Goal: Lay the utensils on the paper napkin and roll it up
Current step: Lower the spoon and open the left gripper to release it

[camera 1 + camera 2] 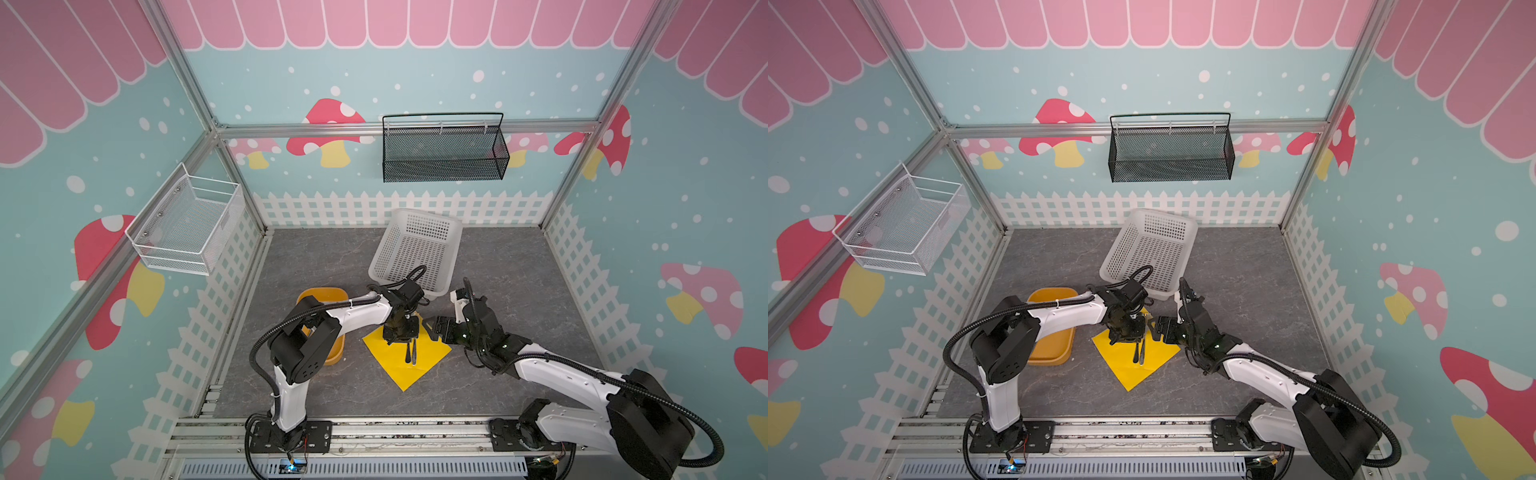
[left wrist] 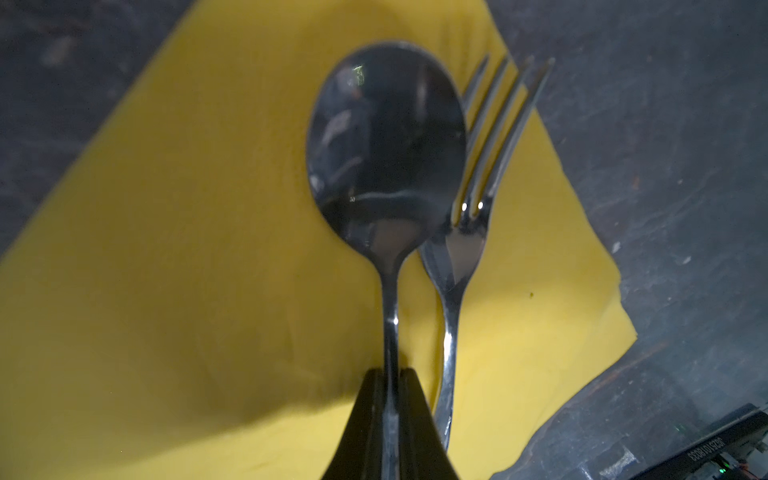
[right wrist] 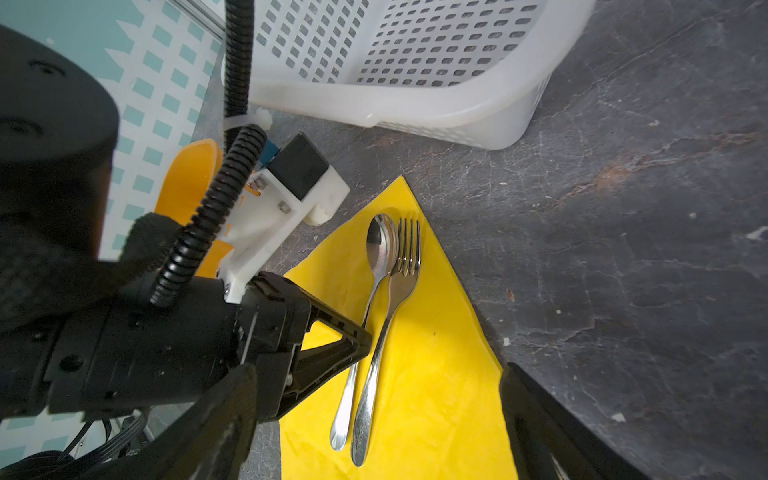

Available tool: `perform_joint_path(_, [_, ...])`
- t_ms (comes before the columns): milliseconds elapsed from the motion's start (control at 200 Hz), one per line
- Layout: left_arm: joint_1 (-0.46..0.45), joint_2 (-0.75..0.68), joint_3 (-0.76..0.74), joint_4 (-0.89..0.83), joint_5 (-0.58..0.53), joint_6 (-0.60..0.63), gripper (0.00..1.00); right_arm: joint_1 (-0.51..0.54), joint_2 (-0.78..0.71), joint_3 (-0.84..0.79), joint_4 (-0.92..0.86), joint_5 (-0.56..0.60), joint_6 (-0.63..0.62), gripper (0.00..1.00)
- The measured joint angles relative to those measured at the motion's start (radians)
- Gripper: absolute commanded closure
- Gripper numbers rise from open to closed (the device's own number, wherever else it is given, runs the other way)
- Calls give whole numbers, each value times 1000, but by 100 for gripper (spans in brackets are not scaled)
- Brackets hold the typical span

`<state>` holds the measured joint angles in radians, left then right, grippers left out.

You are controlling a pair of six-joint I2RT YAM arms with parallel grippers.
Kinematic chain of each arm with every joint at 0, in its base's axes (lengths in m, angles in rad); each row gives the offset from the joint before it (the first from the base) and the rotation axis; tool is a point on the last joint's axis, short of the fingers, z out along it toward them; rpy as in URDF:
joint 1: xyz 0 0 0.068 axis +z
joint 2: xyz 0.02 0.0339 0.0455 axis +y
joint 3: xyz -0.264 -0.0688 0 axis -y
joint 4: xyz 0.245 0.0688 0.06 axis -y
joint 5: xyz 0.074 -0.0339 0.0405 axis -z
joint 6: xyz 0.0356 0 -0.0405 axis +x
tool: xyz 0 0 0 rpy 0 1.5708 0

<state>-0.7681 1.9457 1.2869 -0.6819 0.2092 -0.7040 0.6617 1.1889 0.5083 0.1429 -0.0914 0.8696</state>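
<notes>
– Left end effector (image 2: 390, 376): jaws closed against the handle of the spoon (image 2: 386, 141), about mid-shaft. The spoon looks laid flat on the paper napkin (image 2: 187, 249) directly beneath. Right end effector (image 1: 433, 327): jaws wide, empty, hovering just beside the left one.

– And the fork?

– The fork (image 3: 401, 286) lies just beside the spoon, on the side toward the right end effector, touching it near the neck. Its tines are close to the napkin's edge. No knife seen in any view. The orange tray (image 1: 322, 295) behind the left end effector is mostly hidden by that arm.

– Failure modes from here?

– Judgement only:
1. If the jaws part unevenly or lift before they clear, the spoon could drag along and knock the fork toward the edge.
2. The paper is thin and unweighted at its corners. A fingertip grazing it could crease it or slide it across the counter.
3. The two end effectors sit close together, so a careless retreat risks contact between them.
4. Tines that near the edge may poke out of the roll.
</notes>
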Motion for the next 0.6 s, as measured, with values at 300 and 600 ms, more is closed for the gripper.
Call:
perform_joint_path(300, [0,-7,-4,3,-9,0,81,0,0,0,0,0,0,7])
perform_joint_path(600, [-5,-105,-47,14,-82,-5,72,0,-10,0,8,2,-2,7])
